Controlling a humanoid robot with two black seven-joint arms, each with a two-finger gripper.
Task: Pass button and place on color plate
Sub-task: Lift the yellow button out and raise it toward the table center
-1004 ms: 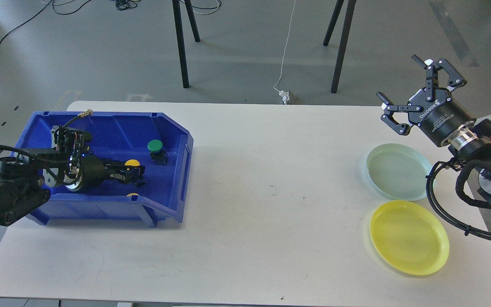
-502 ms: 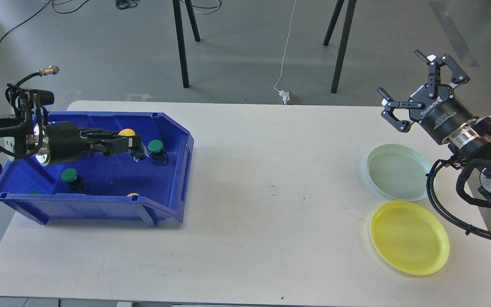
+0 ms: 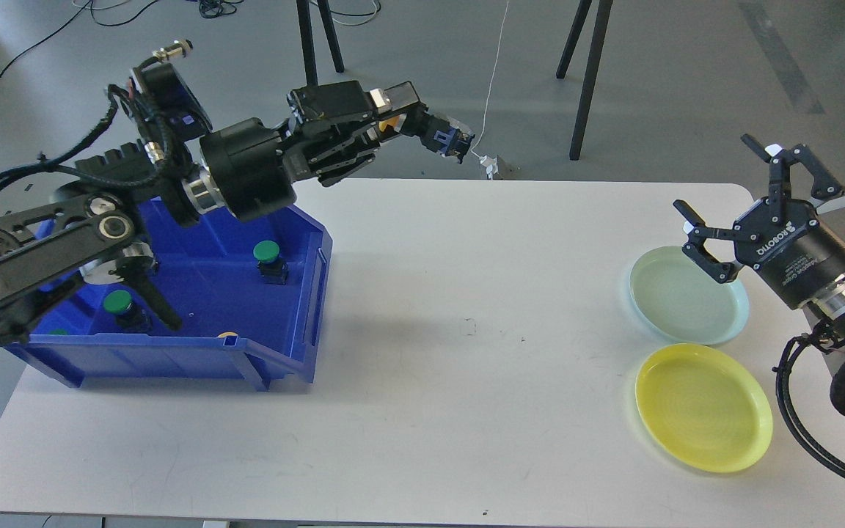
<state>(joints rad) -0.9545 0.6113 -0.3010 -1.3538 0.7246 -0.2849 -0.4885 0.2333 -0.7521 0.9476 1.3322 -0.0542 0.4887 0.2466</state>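
My left gripper (image 3: 402, 116) is high above the table's back edge, right of the blue bin (image 3: 309, 293). It is shut on a yellow button (image 3: 437, 136); the yellow cap shows between the fingers and the dark body sticks out to the right. My right gripper (image 3: 729, 189) is open and empty, high above the table by the far side of the pale green plate (image 3: 686, 297). The yellow plate (image 3: 703, 407) lies in front of the green one. Two green buttons (image 3: 267, 253) (image 3: 117, 301) stand in the bin, and a yellow one (image 3: 228, 335) peeks over its front wall.
The bin stands on the left part of the white table (image 3: 466, 352). My left arm's links (image 3: 63, 235) cross over the bin's left half. Table legs (image 3: 310, 73) and a cable plug (image 3: 491, 163) are on the floor behind.
My left gripper has risen out of the bin with the yellow button and swung up and to the right. My right gripper has moved slightly right, still open.
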